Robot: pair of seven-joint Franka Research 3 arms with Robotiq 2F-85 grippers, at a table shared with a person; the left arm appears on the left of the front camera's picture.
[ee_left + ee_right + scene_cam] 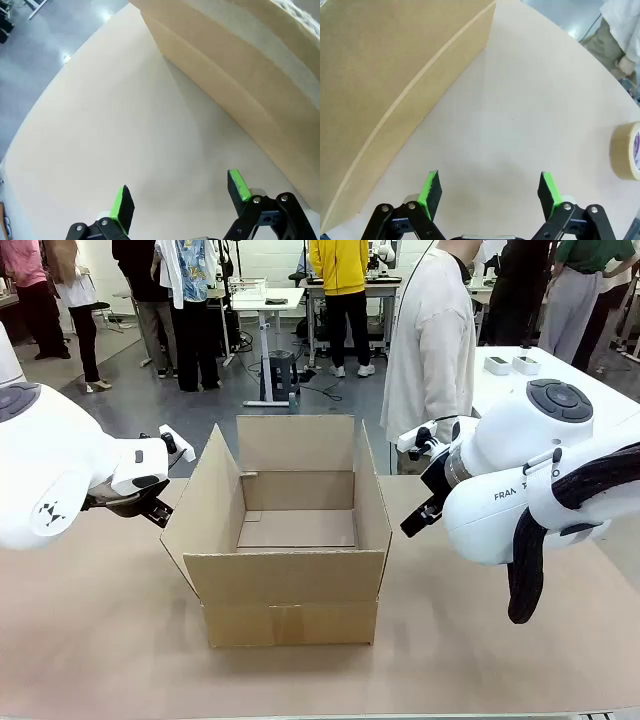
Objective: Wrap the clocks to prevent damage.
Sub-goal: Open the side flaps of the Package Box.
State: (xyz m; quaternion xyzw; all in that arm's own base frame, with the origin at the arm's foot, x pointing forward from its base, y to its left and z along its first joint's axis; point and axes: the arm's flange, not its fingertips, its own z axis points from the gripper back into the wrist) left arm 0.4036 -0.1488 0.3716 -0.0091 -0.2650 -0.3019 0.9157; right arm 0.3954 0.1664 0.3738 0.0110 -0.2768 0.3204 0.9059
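The left tool [180, 192] and right tool [489, 185] hang released, the open box [285, 590] between them, tape [626, 150] beside the right. Where the clocks lie I cannot tell; probably fragile-faced, so grip rims gently.

Open cardboard box [285, 585] mid table [90, 640], flaps up. Tape roll [626, 151] on table, apart from box. Person [432, 350] stands far side.
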